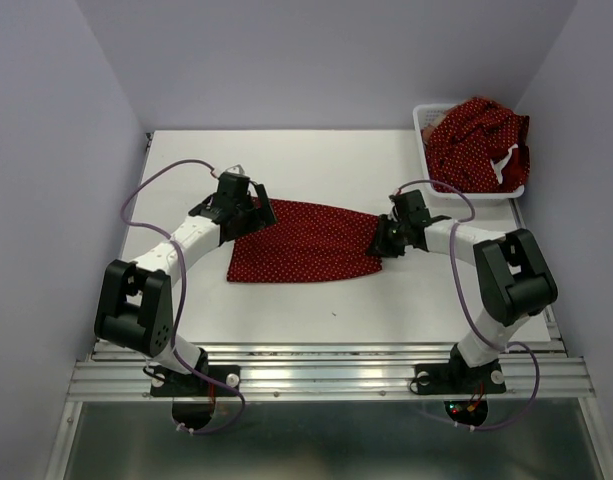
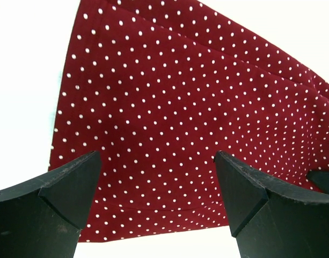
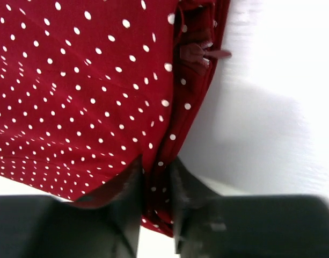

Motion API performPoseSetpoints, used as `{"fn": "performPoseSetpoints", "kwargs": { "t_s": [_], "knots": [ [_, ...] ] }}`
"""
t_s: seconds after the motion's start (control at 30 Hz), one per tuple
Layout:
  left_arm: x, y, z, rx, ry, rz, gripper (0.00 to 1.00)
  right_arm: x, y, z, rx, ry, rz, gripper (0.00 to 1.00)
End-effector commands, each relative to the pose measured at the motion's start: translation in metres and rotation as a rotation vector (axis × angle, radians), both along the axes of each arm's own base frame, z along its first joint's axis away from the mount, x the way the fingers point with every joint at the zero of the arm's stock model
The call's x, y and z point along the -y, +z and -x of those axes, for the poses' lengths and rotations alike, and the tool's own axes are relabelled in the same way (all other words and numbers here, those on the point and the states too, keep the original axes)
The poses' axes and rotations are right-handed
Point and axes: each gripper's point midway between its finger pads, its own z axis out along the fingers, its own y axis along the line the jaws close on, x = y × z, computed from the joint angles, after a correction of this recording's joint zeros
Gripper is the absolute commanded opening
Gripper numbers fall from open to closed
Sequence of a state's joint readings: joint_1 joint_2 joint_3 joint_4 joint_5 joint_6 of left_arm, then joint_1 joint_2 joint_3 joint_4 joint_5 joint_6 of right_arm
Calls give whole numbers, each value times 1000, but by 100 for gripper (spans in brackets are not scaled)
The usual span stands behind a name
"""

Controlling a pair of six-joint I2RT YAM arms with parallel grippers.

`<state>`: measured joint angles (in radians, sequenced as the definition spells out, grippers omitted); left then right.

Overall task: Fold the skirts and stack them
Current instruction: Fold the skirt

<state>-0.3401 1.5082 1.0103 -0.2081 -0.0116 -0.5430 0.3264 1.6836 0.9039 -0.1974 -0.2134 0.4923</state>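
Step in hand: first fold of the dotted skirt (image 1: 306,245), spread flat mid-scene on the counter (image 1: 316,310); dark red, white dots, few creases. Your right hand (image 3: 156,166) is pinched nearly closed on its right edge. Your left hand (image 2: 156,161) hangs wide open over the left edge, holding nothing. Next, probably: close the left hand, then lift both evenly. The remaining skirts (image 1: 481,140) sit heaped in the basket (image 1: 422,118), far right.
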Motion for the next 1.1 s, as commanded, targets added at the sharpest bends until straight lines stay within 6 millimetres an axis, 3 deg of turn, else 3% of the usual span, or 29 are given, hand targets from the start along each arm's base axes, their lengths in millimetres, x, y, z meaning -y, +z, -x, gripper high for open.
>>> {"fn": "performPoseSetpoints", "kwargs": {
  "t_s": [0.0, 0.03, 0.13, 0.2, 0.37, 0.47, 0.6, 0.67, 0.7, 0.77, 0.83, 1.07],
  "knots": [
    [1, 8, -1, 36, -8, 9, 99, 13, -34, 15, -110, -21, 82, 24],
    [1, 8, 0, 37, -9, 10, 99, 19, -36, 13, -102, -39, 117, 16],
    [7, 10, 3, 33, -40, 35, 99, 32, -26, -2, -45, -75, 194, 7],
    [16, 11, 6, 43, -122, 50, 99, 44, -6, -18, 30, -83, 265, 6],
    [75, 14, 33, 33, -444, 201, 99, 55, 22, -28, 71, -35, 358, 2],
    [100, 6, 46, 15, -548, 207, 99, 62, 36, -27, 76, -10, 400, 1],
    [124, -5, 47, -12, -602, 197, 98, 70, 58, -27, 90, 7, 450, 1],
    [130, -18, 47, -45, -616, 189, 87, 73, 74, -34, 119, 0, 470, 1],
    [133, -17, 43, -41, -619, 189, 77, 76, 77, -31, 109, 10, 488, 1],
    [139, -23, 42, -52, -633, 197, 70, 76, 86, -32, 114, 22, 495, 1],
    [147, -26, 40, -50, -660, 207, 54, 67, 97, -34, 129, 54, 450, 1],
    [164, -48, 37, -92, -718, 220, 45, 36, 121, -37, 155, 134, 348, 1]
  ]
}}
